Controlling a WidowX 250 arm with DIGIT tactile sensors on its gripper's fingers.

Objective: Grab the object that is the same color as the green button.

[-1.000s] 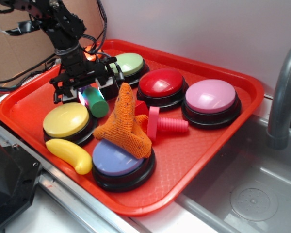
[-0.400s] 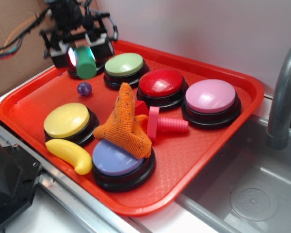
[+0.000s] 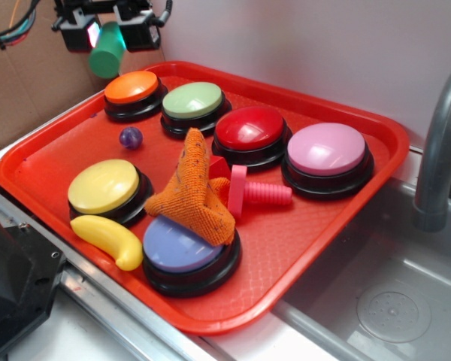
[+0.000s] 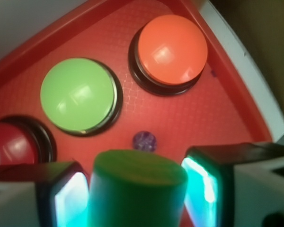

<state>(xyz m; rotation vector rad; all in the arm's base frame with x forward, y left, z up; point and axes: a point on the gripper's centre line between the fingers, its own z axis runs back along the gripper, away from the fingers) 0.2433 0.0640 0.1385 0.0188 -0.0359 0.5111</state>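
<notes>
Grab essentially done: gripper [image 3: 107,34] clamped on the cylinder [image 3: 107,50], held high above the tray [image 3: 316,226], near the orange button [image 3: 131,87]. Green button [image 4: 78,94] below, untouched. Nothing obvious left beyond holding.

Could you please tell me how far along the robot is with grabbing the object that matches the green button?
Done: the green cylinder is clamped between the jaws of the gripper and hangs clear above the red tray, over its back-left corner near the orange button. The wrist view shows the green button far below it. In hand: only holding it. Left: nothing visible; the grab looks complete.
</notes>
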